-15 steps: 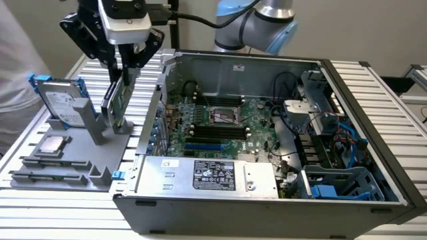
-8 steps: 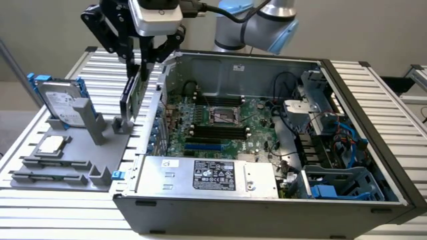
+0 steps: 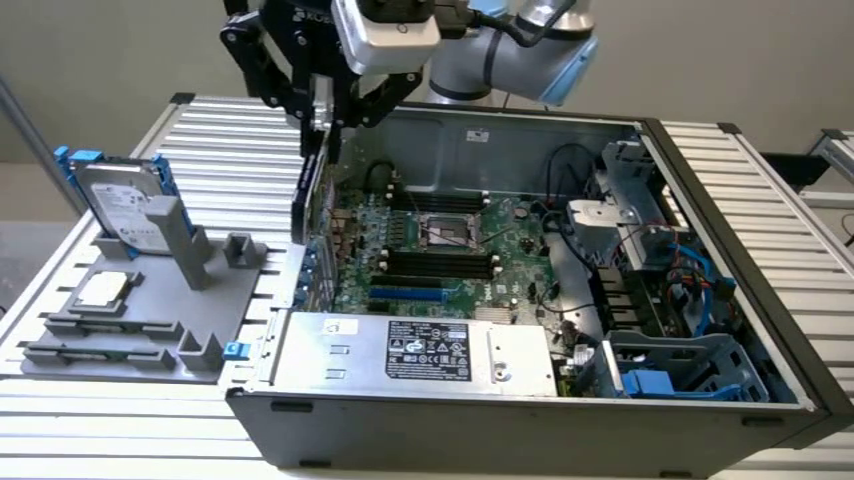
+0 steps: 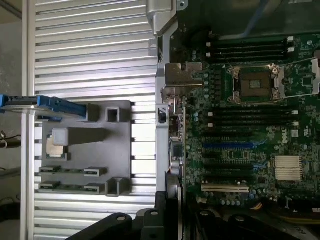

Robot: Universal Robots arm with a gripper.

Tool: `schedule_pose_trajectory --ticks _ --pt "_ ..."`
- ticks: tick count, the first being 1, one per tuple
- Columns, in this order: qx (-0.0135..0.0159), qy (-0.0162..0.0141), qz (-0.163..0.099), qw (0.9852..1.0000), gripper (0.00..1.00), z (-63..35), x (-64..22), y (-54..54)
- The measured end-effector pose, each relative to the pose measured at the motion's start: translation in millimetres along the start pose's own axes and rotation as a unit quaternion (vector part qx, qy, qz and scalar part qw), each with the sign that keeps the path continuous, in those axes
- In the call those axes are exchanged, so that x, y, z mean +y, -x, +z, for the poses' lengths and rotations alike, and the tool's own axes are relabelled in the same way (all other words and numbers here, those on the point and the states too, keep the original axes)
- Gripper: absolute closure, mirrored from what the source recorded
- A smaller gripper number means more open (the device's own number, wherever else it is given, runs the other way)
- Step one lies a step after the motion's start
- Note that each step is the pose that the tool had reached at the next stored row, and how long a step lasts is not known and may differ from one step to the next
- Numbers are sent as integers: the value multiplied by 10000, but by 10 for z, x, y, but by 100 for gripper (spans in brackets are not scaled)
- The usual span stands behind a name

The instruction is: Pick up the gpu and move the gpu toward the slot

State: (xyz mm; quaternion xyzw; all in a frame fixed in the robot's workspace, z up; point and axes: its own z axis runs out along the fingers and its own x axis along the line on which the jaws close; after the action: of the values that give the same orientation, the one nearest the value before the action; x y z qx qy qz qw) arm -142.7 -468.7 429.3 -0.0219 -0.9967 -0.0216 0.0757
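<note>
gpu (image 3: 310, 190) gripped in end effector (image 3: 320, 120), hanging upright below it, above case edge (image 3: 296, 300)

Open computer case (image 3: 534, 420) lying on the ribbed metal table (image 3: 747, 180), everything else gathered around it.

Inside the case sits the green motherboard (image 3: 441, 250), its empty processor socket (image 3: 451, 232) near the middle, with the labelled silver power supply (image 3: 420, 350) along the case's near wall. Over on the exterior view's right end of the case, a blue-grey drive cage (image 3: 681, 370). Beside the case, on the exterior view's left, a grey fixture tray (image 3: 147, 310) props up a silver hard drive (image 3: 120, 205) with blue rails, and a small square processor chip (image 3: 107, 290) lies flat on that tray.
</note>
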Motion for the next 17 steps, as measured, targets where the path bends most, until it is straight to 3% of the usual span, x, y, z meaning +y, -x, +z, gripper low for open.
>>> schedule_pose_trajectory --ticks 3,6,9,12,13,17 --pt "-4 -1 0 10000 73 -21 6 136" --pt "-34 -5 -1 10000 73 -39 14 261" --pt "-103 -26 0 9999 73 -52 27 350" --pt "-204 -57 0 9998 73 -59 47 425" --pt "-226 -57 0 9997 73 -62 53 454" --pt "-242 -57 -1 9997 73 -74 80 614"
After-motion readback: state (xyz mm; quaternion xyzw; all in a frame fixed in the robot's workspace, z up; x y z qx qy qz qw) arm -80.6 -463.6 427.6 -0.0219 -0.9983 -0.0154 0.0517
